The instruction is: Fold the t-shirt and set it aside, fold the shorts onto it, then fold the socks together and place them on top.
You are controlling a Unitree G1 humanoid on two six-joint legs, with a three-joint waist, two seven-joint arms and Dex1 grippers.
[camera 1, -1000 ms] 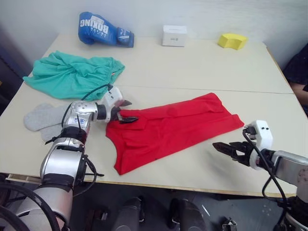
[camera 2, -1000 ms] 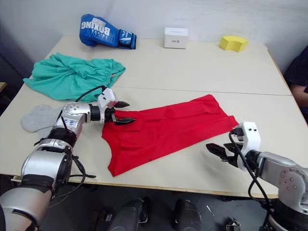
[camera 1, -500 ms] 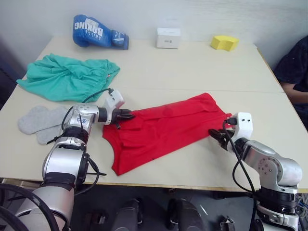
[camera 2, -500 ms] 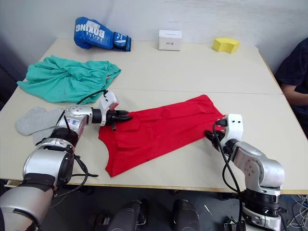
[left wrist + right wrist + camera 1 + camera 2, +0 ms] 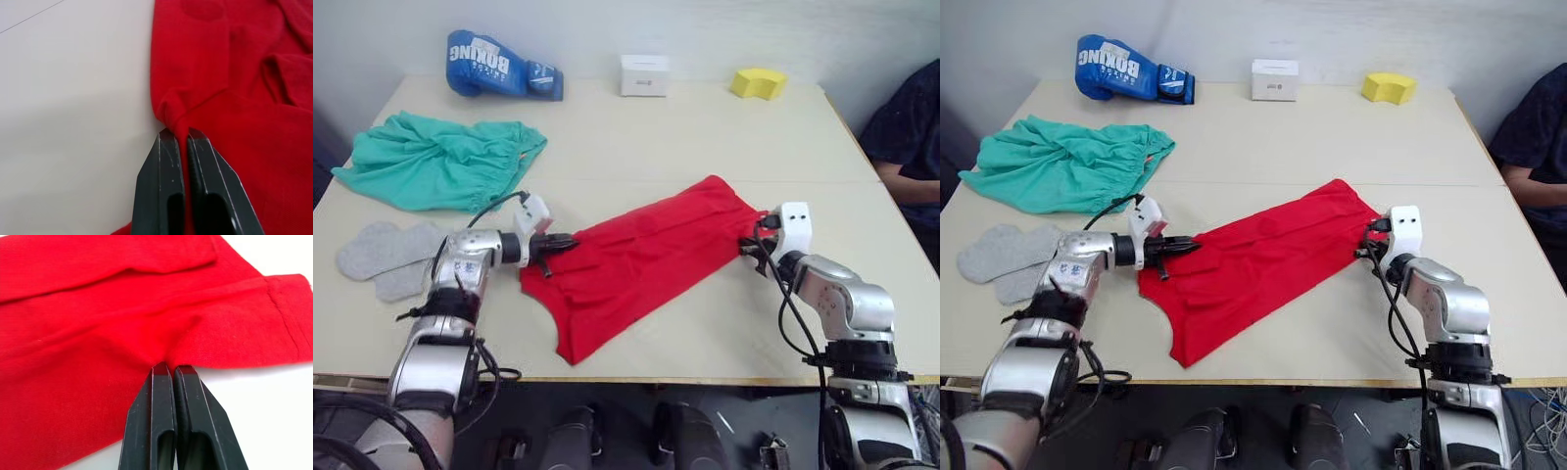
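Red t-shirt (image 5: 1258, 257) pinched at both ends by left tool (image 5: 181, 134) and right tool (image 5: 168, 367); folded lengthwise so far.

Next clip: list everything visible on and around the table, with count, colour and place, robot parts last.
t-shirt: one, red, folded lengthwise, near the front middle of the table.
shorts: one, teal green, far left.
socks: two, light grey, left edge, in front of the shorts.
boxing glove: one, blue, far left corner.
box: one, white, far edge, middle.
sponge-like block: one, yellow, far right.
table: one, beige.
person: one, dark clothing, at the right edge.
left end effector: shut on the t-shirt's left edge.
right end effector: shut on the t-shirt's right edge.
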